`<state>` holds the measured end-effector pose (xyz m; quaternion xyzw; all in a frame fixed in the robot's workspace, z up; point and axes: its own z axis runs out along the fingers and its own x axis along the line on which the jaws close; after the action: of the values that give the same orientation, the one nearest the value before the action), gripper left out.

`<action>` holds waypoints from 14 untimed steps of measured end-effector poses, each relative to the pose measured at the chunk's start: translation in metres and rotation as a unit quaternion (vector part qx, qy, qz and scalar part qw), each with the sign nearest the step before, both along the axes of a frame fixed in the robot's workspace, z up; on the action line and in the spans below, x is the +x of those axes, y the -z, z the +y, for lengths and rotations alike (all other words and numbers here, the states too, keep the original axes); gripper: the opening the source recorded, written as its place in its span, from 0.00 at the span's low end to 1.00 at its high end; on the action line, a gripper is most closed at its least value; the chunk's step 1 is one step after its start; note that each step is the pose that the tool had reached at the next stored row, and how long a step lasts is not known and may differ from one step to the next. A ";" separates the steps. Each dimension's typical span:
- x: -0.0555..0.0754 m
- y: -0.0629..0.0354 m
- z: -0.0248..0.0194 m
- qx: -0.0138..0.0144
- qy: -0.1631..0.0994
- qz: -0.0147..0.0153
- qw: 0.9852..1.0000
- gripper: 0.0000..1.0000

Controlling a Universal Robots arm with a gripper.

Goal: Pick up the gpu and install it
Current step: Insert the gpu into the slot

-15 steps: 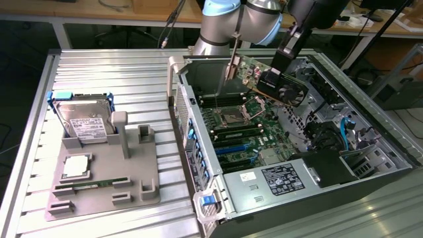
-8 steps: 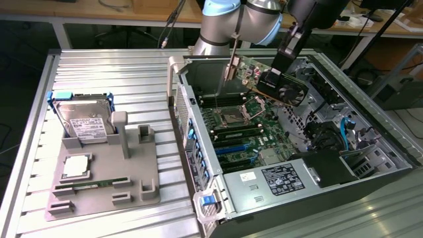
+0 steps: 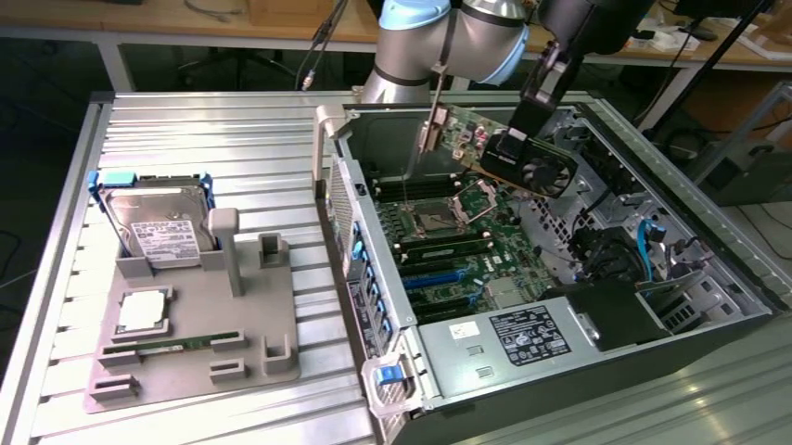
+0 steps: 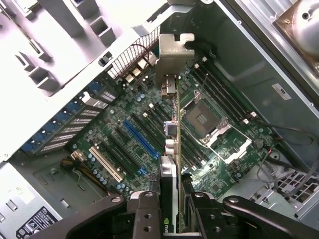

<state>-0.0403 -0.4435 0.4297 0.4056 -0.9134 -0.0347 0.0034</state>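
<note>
The gripper [image 3: 530, 116] holds the gpu [image 3: 520, 156] up in the air inside the open case [image 3: 730, 306]. Its 2 fingers [image 4: 147, 219] are pressed onto the card, 1 on each flat side, so the card is pinched between them. The gpu hangs on its edge over the green board [image 3: 458, 246] and is not in a slot yet. Its round black fan [image 3: 546, 172] faces the exterior camera, and its silver bracket [image 3: 433, 128] sits at the end near the case's back wall. In the wrist view the gpu [image 4: 177, 134] looks like a thin strip, with the bracket [image 4: 172, 55] at the far end. Below it is the board [image 4: 124, 114], with a blue slot [image 4: 139, 139] on one side of the card and the square socket [image 4: 204, 117] on the other side. On the table [image 3: 210, 130], well apart from the case at the exterior view's left, is a grey tray [image 3: 198, 371]. A hard drive [image 3: 155, 227] stands in the tray, and a green memory stick [image 3: 167, 345] lies in it too.
</note>
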 end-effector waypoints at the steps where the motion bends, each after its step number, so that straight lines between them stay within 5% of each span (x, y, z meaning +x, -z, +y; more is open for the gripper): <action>1: 0.000 0.0000 0.0000 0.000 -0.003 0.000 1.000 0.27; 14: 0.000 0.0000 0.0000 0.000 -0.040 0.000 0.999 0.27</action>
<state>-0.0403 -0.4435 0.4297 0.4422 -0.8962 -0.0346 0.0048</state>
